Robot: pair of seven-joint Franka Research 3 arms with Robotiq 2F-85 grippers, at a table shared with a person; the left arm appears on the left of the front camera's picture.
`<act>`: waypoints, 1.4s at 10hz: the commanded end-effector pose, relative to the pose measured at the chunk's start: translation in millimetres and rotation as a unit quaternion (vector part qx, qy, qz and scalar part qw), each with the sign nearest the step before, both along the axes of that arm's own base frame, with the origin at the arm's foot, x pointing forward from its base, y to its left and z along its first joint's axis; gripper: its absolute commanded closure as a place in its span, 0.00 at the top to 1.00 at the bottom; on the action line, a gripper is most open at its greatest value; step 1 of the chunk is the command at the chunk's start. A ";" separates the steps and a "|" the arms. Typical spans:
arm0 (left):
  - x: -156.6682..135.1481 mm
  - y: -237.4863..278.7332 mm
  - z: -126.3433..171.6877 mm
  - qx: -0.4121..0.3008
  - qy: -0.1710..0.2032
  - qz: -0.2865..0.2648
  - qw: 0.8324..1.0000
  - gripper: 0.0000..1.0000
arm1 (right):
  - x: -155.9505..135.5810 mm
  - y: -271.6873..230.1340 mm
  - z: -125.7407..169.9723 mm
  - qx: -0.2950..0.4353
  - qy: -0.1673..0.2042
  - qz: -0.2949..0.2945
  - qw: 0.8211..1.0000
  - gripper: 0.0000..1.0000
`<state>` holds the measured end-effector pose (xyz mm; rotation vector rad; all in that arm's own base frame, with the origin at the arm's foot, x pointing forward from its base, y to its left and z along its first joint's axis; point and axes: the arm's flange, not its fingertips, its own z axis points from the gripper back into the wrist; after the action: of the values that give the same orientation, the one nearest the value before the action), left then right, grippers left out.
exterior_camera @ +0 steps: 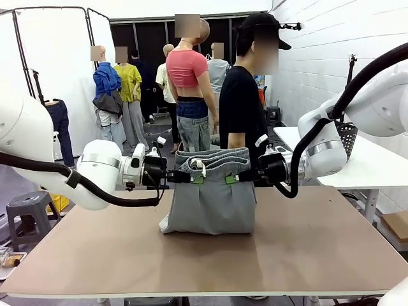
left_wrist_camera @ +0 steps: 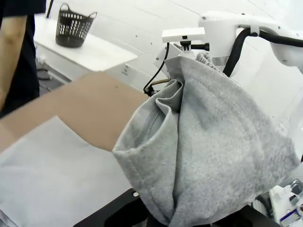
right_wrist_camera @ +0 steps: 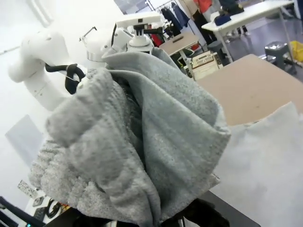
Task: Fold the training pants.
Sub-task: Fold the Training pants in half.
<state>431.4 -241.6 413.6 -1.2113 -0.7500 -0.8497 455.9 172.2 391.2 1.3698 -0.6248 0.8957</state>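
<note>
Grey training pants (exterior_camera: pixel 213 194), one pair, hung between two grippers over the table (exterior_camera: pixel 306 248); left gripper (exterior_camera: pixel 189 178) and right gripper (exterior_camera: pixel 237 177) pinched opposite waistband ends, both arms level, pointing inward.

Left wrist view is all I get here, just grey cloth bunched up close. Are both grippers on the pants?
Observer: Yes. The left gripper and the right gripper each pinch the waistband of the training pants, one at each end.
Operator: Are the pants off the table?
Observer: Not fully. The waistband is lifted, but the lower end rests on the table.
Operator: Is the person close?
Observer: The person stands right behind the pants at the far edge, hands not on the cloth.
</note>
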 end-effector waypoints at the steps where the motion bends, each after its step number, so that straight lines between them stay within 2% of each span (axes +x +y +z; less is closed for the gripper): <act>1: -15.0 15.8 2.7 0.001 0.063 -0.005 0.998 0.00 | -19.2 -5.2 -3.4 -0.008 0.039 -0.020 0.999 0.00; 2: -15.7 18.1 -6.1 0.011 0.088 0.001 0.996 0.00 | -22.0 -4.1 -9.3 -0.006 0.055 -0.015 0.998 0.00; 4: 7.6 16.5 -19.6 0.010 0.142 0.005 0.990 0.00 | -1.7 0.7 -18.2 -0.003 0.082 -0.016 0.996 0.00; 7: 40.7 27.9 -49.1 0.012 0.221 0.031 0.975 0.00 | 34.0 -1.5 -41.8 0.004 0.172 -0.015 0.985 0.00; 9: 53.5 35.4 -67.4 0.016 0.224 0.060 0.972 0.00 | 54.5 3.2 -57.3 -0.011 0.193 -0.013 0.981 0.00; 10: 39.0 33.2 -66.3 0.019 0.198 0.063 0.978 0.00 | 45.3 5.5 -54.9 -0.018 0.194 -0.008 0.981 0.00; 11: 44.2 16.6 -67.0 0.005 0.221 0.037 0.975 0.00 | 40.1 15.1 -61.5 -0.009 0.175 -0.009 0.984 0.00; 14: 44.2 16.6 -67.0 0.005 0.221 0.037 0.975 0.00 | 40.1 15.1 -61.5 -0.009 0.175 -0.009 0.984 0.00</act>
<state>475.8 -226.9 343.4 -1.2884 -0.4234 -0.4962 499.5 191.1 326.1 1.4635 -0.3393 0.6160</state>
